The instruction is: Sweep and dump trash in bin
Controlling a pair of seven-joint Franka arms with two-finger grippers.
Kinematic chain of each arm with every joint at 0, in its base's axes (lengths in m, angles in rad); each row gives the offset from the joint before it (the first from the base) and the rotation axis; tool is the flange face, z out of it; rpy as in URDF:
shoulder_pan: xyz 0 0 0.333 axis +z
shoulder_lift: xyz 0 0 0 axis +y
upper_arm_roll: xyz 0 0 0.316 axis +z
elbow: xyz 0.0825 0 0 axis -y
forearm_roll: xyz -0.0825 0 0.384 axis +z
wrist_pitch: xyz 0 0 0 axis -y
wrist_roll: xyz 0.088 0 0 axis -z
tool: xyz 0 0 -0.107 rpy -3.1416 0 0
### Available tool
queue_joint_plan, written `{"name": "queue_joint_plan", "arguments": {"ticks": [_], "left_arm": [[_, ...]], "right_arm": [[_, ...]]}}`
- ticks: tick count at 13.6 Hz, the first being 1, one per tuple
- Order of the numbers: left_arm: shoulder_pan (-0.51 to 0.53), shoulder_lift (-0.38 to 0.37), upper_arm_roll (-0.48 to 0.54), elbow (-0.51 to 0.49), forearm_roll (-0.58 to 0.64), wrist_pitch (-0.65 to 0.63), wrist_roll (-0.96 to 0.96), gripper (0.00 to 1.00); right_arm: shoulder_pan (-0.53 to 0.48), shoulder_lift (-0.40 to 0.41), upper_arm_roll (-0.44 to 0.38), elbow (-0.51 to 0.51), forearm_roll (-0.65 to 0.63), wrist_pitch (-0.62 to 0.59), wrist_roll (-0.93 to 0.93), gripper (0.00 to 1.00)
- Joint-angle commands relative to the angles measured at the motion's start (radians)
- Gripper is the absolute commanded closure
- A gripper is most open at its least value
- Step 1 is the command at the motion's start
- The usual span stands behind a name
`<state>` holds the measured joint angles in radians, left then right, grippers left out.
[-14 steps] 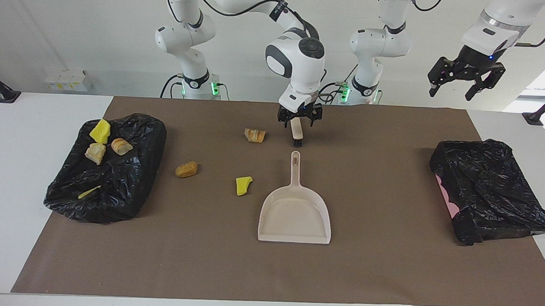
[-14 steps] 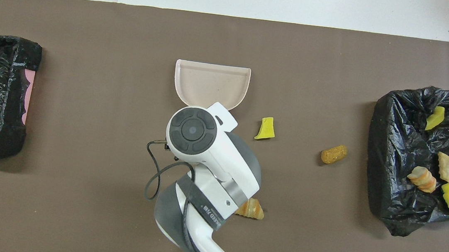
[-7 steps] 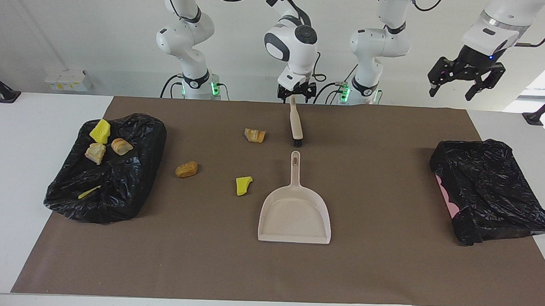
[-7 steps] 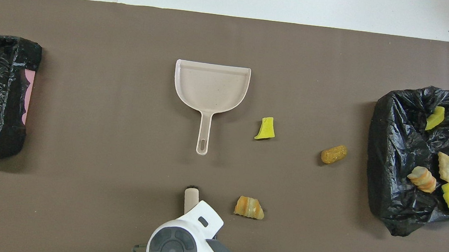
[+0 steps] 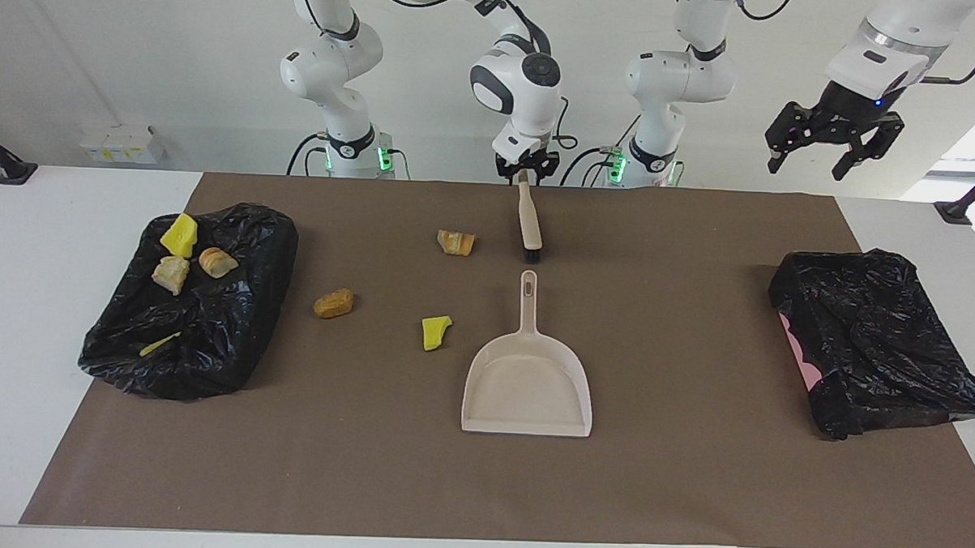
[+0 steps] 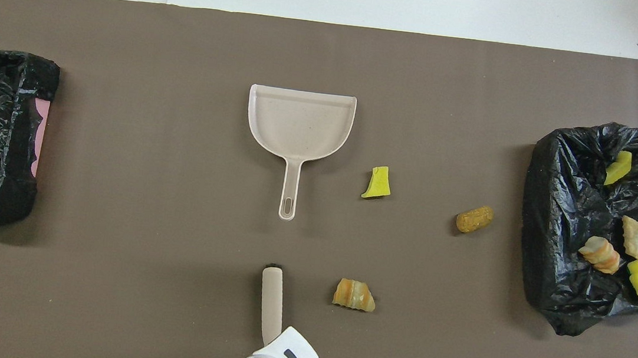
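Right gripper (image 5: 526, 171) at the brush (image 5: 528, 220) handle's end, jaws' state unclear, left gripper (image 5: 832, 146) raised with jaws released, three trash chunks (image 5: 436, 332) on the desk (image 5: 691, 492) near the dustpan (image 5: 527, 381), four in the bin (image 5: 210, 329).

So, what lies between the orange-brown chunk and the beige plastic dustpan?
A small yellow foam chunk lies between the orange-brown chunk and the beige plastic dustpan; otherwise bare brown mat. The overhead view shows it.

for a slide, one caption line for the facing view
Right gripper at the beige brush handle's top; beige plastic dustpan and three foam chunks lie on the brown mat.
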<state>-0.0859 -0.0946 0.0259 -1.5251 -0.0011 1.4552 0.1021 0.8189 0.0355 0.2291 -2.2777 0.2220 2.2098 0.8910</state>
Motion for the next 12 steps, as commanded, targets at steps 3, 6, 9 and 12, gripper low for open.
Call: {"name": "queue_joint_plan", "arguments": {"ticks": [3,6,9,12], "left_arm": [[0.011,-0.016,-0.003,-0.017,-0.005,-0.003,0.016,0.00],[0.009,-0.016,-0.003,-0.017,-0.005,-0.003,0.016,0.00],[0.011,-0.016,-0.003,-0.017,-0.005,-0.003,0.016,0.00],[0.011,-0.016,-0.003,-0.017,-0.005,-0.003,0.016,0.00]], "right_arm": [[-0.018,0.017,-0.002,0.032,0.033,-0.002,-0.014,1.00],[-0.073,-0.022,-0.004,0.084,0.034,-0.126,0.006,1.00],[-0.165,-0.098,-0.007,0.090,0.033,-0.229,-0.003,1.00],[-0.292,-0.135,-0.010,0.112,0.005,-0.332,-0.011,1.00]]}}
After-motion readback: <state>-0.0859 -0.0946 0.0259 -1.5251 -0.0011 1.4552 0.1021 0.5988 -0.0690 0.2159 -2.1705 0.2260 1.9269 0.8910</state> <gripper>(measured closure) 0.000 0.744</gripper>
